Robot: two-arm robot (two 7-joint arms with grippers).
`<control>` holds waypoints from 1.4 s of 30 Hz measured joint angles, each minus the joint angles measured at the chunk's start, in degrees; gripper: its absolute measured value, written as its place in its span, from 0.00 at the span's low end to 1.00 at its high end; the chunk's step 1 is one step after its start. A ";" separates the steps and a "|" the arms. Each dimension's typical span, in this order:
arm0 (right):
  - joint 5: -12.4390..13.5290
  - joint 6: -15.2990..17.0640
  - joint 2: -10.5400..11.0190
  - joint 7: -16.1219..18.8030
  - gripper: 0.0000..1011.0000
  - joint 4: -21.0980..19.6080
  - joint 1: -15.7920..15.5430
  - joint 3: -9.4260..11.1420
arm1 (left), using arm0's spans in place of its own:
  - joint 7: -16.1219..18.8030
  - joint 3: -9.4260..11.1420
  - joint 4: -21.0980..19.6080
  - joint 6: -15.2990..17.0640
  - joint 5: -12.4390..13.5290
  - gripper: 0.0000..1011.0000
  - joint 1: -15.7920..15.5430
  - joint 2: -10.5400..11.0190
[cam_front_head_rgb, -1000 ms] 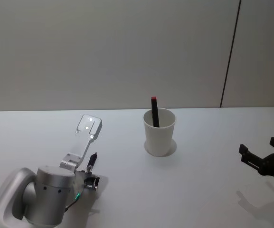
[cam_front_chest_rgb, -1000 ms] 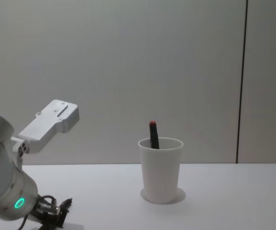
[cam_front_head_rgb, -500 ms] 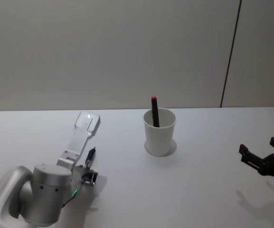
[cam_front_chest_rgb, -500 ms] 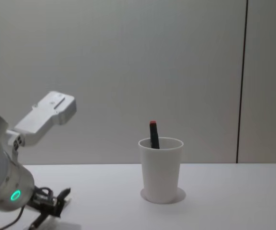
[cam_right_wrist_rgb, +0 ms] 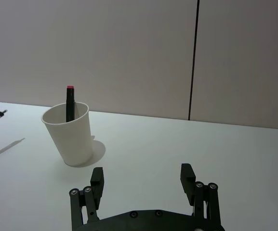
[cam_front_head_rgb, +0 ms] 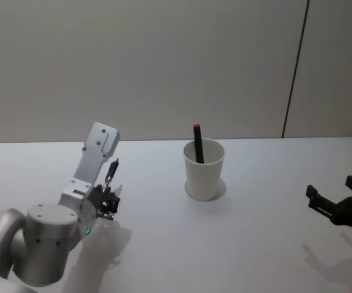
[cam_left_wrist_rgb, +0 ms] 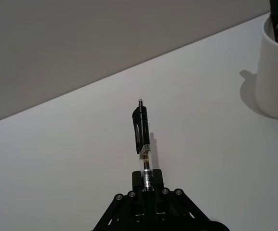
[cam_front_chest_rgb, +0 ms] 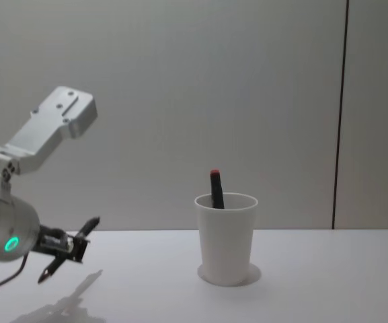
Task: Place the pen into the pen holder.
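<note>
Pen holder (cam_front_head_rgb: 204, 174) first: your white paper cup stands upright on the table (cam_front_head_rgb: 255, 244), near the far edge by the wall and about midway across. It already has a dark red-topped pen (cam_front_head_rgb: 197, 143) leaning inside it, with the top poking above the rim. In the chest view the cup (cam_front_chest_rgb: 226, 242) is well to the right of your left tool (cam_front_chest_rgb: 69, 245), with bare table between them.

Your left tool (cam_front_head_rgb: 107, 198) is on the left side of the table, held up in the air. It is clamped on the pen (cam_front_head_rgb: 111, 170), which is clear of the table and throws a shadow on it. The left wrist view shows the fingers (cam_left_wrist_rgb: 147, 180) pinching the clear barrel, with the black clip end of the pen (cam_left_wrist_rgb: 141, 139) sticking out ahead. From the chest the pen (cam_front_chest_rgb: 89, 224) is tilted, its upper end leaning toward the cup and its lower end sticking out behind the tool.

Your right tool (cam_front_head_rgb: 333, 190) sits low at the right edge of the table, well apart from the cup. Its fingers (cam_right_wrist_rgb: 97, 179) are spread wide with nothing between them, and it faces the cup (cam_right_wrist_rgb: 71, 137).

The stretch of pen inside the left tool's grip shows in the left wrist view.
</note>
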 joint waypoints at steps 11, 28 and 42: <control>0.00 0.00 0.00 0.00 0.99 0.00 0.00 0.00 | -5.38 -0.91 -1.70 -7.63 1.40 0.13 0.65 1.90; 0.00 0.00 0.00 0.00 0.99 0.00 0.00 0.00 | -16.59 -2.20 -2.68 -22.47 0.66 0.13 1.32 5.01; 0.00 0.00 0.00 0.00 0.99 0.00 0.00 0.00 | -25.41 -2.54 -2.19 -32.44 -1.64 0.13 1.20 6.43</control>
